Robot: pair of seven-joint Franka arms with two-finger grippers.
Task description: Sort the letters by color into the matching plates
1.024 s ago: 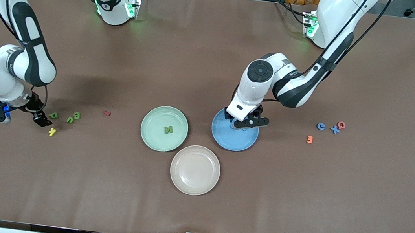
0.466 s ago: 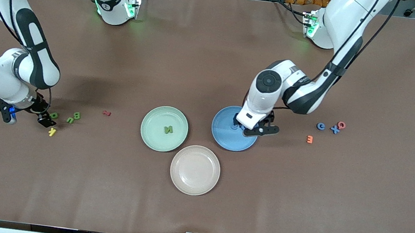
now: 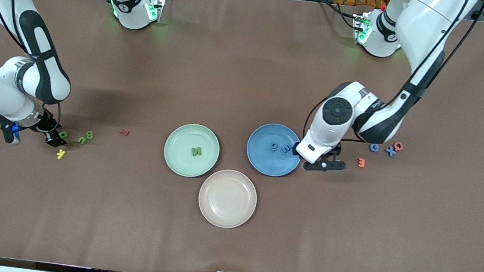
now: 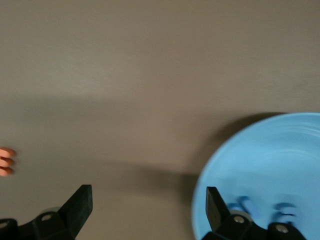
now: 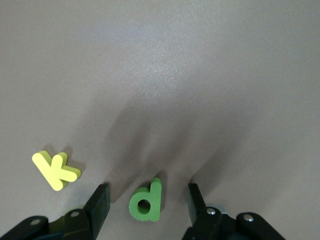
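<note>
Moved off the blue plate (image 3: 273,149) (2 letters left in it), left gripper (image 3: 322,163) is spread empty; right gripper (image 5: 145,207), fingers apart round the green letter (image 5: 146,202), should be shut squarely w/o nudging it.

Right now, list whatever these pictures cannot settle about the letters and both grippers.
- Front view: which letters the two blue ones in the blue plate are; too small.
- Left wrist view: those letters are smeared, half hidden by the left gripper, whose jaws stand open.
- Right wrist view: the green d lies between the right gripper fingers; contact unclear.
- Front view: dark red letter unreadable.
</note>
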